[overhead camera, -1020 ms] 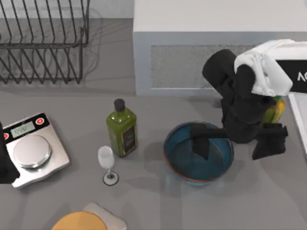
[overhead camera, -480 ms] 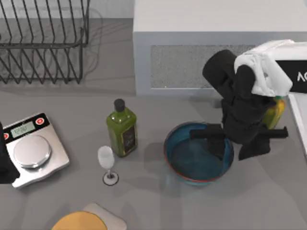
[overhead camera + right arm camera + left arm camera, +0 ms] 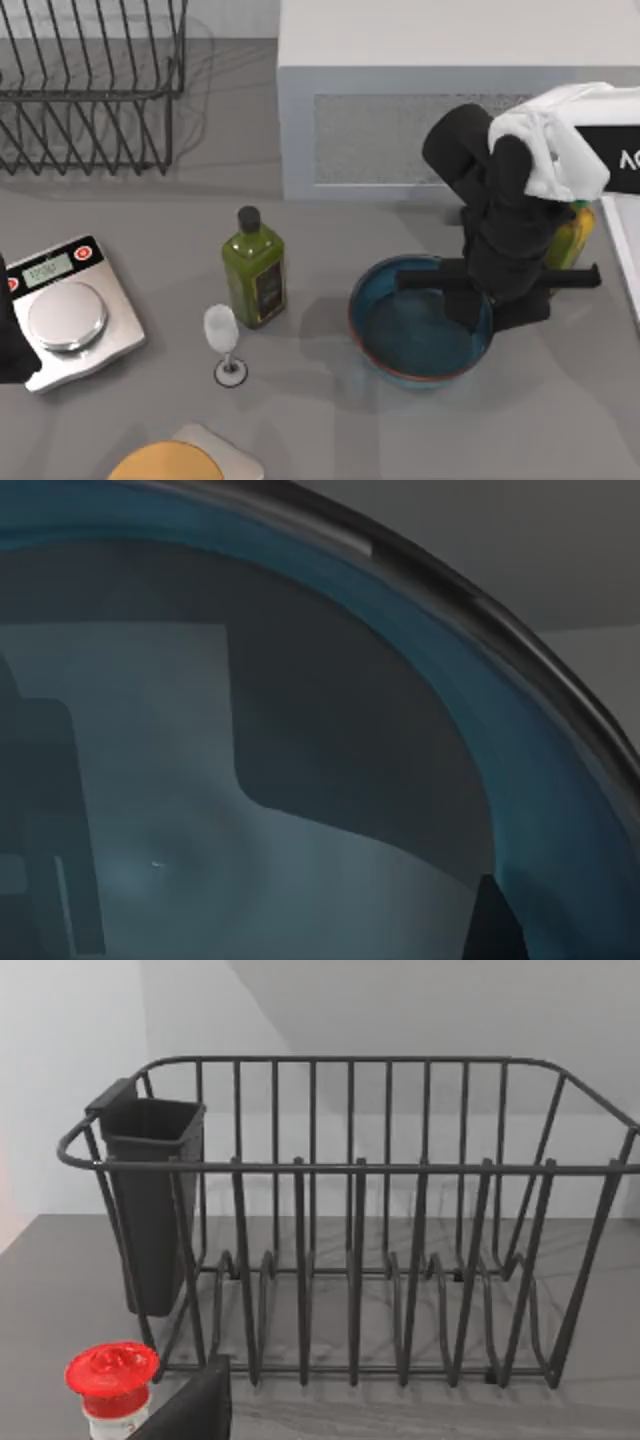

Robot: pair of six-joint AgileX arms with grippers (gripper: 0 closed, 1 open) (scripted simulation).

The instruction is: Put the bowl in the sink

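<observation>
The right arm is bent down over the right side of the tabletop (image 3: 560, 420), its pincer (image 3: 490, 300) set astride the bowl's right rim, one finger inside and one outside, clamped on the wall. The bowl (image 3: 405, 335) is seen as a wide, glossy blue dish with a thin reddish-brown rim, sitting just right of the olive-oil bottle (image 3: 254, 268). The left arm is parked at the left edge beside the scale (image 3: 68, 312); whether its pincer is apart or together cannot be told.

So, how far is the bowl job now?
Done: the right gripper has closed over the right rim of the bowl. In hand: the bowl has shifted slightly right on the table. Left: carrying it to the sink. The left arm sits parked at the table's left edge.
</observation>
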